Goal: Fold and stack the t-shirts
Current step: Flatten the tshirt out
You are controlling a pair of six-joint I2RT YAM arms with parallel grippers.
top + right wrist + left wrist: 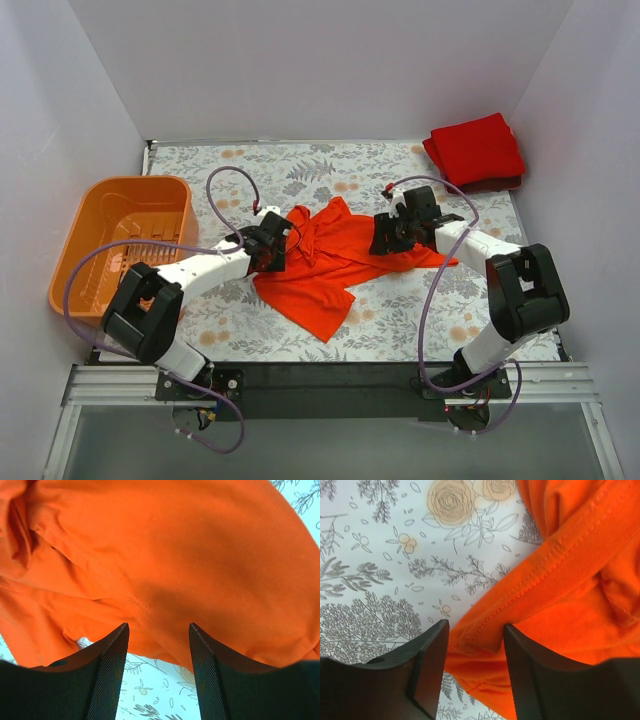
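Orange-red t-shirt [322, 268] crumpled at centre; deeper red t-shirt [477, 150] folded far-right corner; orange basket [135, 210] left.

The bench [290, 165] is free along its far edge. The orange basket [120, 235] blocks the left, the folded red t-shirt [476, 150] the far right corner, the crumpled orange-red t-shirt [325, 275] the middle.
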